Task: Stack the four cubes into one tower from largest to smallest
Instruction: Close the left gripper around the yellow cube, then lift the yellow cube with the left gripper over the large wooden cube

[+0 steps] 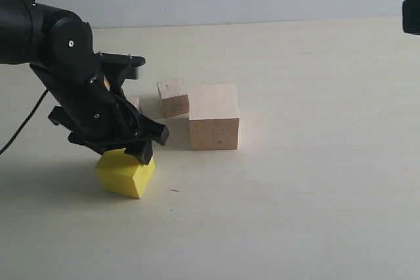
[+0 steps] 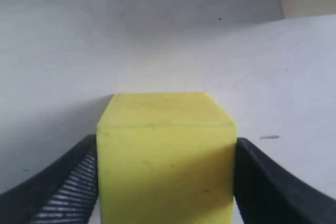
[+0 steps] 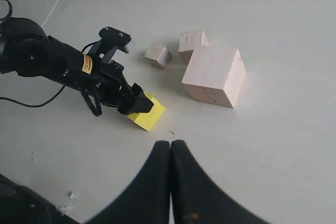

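The black left arm [image 1: 59, 50] extends toward the bright yellow cube [image 1: 125, 175]. Its wrist is bent steeply downward, so the black left gripper [image 1: 131, 152] meets the cube from above at a slant. Its two black fingers [image 2: 68, 187] straddle the cube, one lying against each opposite side, and the left wrist view shows no gap between pad and face. The black right gripper [image 3: 171, 145] hangs well apart from the cube and above its level, with its fingertips pressed together and nothing between them. In the exterior view only a black corner of the right arm [image 1: 411, 12] shows, far from the cube.
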Available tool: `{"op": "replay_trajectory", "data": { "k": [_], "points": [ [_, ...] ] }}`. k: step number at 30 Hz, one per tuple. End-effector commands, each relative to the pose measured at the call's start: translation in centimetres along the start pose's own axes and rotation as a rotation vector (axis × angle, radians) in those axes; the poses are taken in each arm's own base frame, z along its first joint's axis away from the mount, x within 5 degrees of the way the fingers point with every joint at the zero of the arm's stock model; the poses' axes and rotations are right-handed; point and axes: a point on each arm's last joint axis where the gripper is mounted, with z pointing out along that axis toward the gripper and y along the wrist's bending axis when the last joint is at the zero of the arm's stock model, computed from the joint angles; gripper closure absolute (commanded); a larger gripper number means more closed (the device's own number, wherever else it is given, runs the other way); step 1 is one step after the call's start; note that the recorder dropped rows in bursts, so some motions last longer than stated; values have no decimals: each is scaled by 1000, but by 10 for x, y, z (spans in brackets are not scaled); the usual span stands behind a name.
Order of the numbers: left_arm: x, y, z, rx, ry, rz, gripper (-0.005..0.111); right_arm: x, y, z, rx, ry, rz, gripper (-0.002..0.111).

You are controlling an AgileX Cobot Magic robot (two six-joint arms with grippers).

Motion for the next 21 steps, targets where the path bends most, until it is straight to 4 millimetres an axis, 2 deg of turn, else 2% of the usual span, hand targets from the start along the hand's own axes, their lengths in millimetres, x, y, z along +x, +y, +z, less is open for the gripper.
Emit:
{"op": "replay_trajectory", "data": {
  "k": [1, 3, 6, 13, 16, 21],
  "points": [
    [4, -3, -1, 15, 35, -22, 106, -1, 0, 0, -1, -17, -10, 108],
    [4, -4, -5, 15, 69, -49, 107, -1, 0, 0, -1, -17, -10, 108],
    [-1, -8, -23, 37, 84, -63, 107, -1, 0, 0, -1, -17, -10, 108],
    [-26, -24, -89, 147, -69, -77, 107, -1, 0, 0, -1, -17, -10, 108],
    [-37, -30, -110, 177, -114, -99, 107, -1, 0, 0, -1, -17, -8, 108],
    [-55, -35, -130, 201, -182, -138, 107, -1, 0, 0, -5, -16, -5, 108]
  ]
}}
